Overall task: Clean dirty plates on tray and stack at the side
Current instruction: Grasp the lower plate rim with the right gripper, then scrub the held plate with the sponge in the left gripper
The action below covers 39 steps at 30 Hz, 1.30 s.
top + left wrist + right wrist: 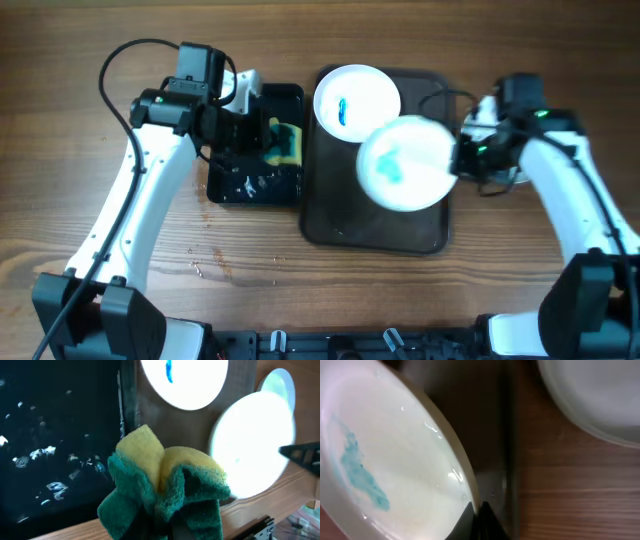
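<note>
My right gripper (462, 157) (479, 510) is shut on the rim of a white plate (405, 165) (395, 460) with a blue smear. It holds the plate tilted above the dark brown tray (330, 215). A second smeared plate (357, 98) (185, 382) lies flat at the tray's far end. A third plate (600, 395) (280, 385) lies on the wood right of the tray, and the right arm hides most of it in the overhead view. My left gripper (272, 142) (170, 530) is shut on a yellow-and-green sponge (287, 145) (165, 485) over the black tray.
The smaller black tray (250, 185) (50, 435) sits left of the brown tray, with wet specks on its floor. Bare wooden table (250, 270) lies in front of both trays. Cables trail behind each arm.
</note>
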Available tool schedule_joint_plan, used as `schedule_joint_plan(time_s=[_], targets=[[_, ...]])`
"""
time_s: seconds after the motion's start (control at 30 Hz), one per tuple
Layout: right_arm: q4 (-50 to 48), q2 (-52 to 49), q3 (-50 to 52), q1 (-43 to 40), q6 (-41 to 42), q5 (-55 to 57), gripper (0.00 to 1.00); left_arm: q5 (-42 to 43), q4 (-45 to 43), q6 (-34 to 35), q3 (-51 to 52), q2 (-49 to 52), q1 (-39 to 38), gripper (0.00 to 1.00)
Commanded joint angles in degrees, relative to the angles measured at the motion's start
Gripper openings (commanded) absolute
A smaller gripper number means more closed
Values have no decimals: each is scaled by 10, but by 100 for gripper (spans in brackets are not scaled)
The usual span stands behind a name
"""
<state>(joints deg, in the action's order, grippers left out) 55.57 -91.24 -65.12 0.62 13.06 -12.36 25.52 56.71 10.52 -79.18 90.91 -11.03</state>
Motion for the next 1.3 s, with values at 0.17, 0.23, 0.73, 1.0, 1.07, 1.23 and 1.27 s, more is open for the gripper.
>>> schedule_joint_plan(time_s=[0.17,0.23,0.73,1.0,1.07,1.23,1.27], targets=[[-156,-10,110,120,101,70,27,-110,-61,82,-3,42,-113,4],[-169,-10,110,116,45,64,27,-148,-59,109,-3,65,-134,4],[-161,-11,110,116,9,2,39,-238,-143,137,59,260,-30,4],[-209,-19,150,116,34,2,31,-217,-74,122,-4,259,-30,4],[-215,-25,152,116,34,2,29,-197,-29,122,-52,245,-30,4],[-223,-40,154,116,66,3,22,-119,49,122,-137,197,-45,4],[-228,-51,156,116,66,3,22,-100,46,122,-137,186,-57,4]])
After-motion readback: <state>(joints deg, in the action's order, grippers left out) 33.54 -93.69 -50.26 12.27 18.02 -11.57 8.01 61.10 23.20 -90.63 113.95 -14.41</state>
